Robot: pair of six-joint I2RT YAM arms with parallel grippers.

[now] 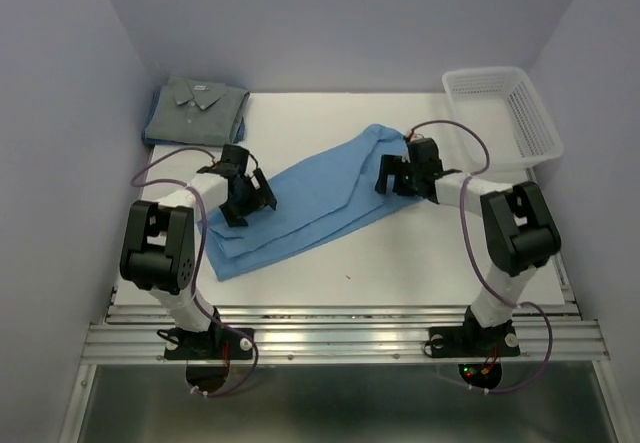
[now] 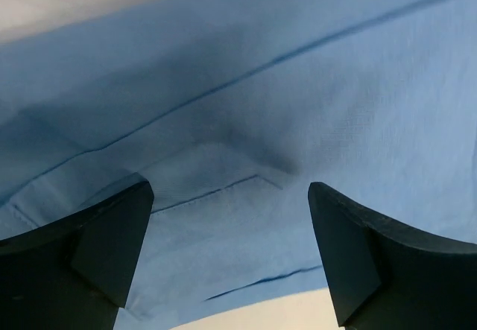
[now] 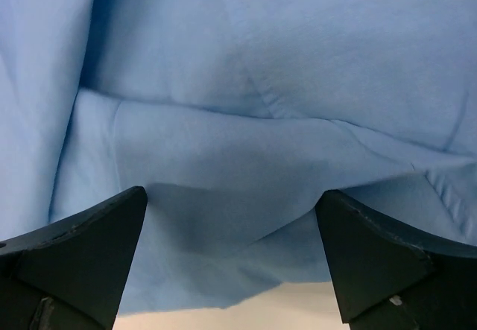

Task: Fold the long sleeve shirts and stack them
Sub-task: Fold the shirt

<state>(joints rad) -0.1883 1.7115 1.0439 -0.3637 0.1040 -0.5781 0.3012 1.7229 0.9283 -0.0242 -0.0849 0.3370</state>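
The light blue shirt is found spread on the white table, lying as a long diagonal band from the near left to the far right, with layers overlapped. The grey shirt is found folded, collar uppermost, at the far left corner of the table, well apart from both grippers. A white mesh basket is noted at the far right corner.

The left gripper is positioned over the near-left part of the light blue shirt. In the left wrist view, the jaws of the left gripper are seen spread wide. The blue cloth is seen across the whole gap between the fingers, with seams and a stitched panel visible and its edge just short of the fingertips. No cloth is seen pinched.

The right gripper is positioned at the far-right end of the same shirt. In the right wrist view, the jaws of the right gripper are likewise seen spread. A soft fold of the shirt is seen between the fingers, and its hem ends at the bare table close to the tips. Contact between the fingertips and the cloth cannot be told for either gripper.
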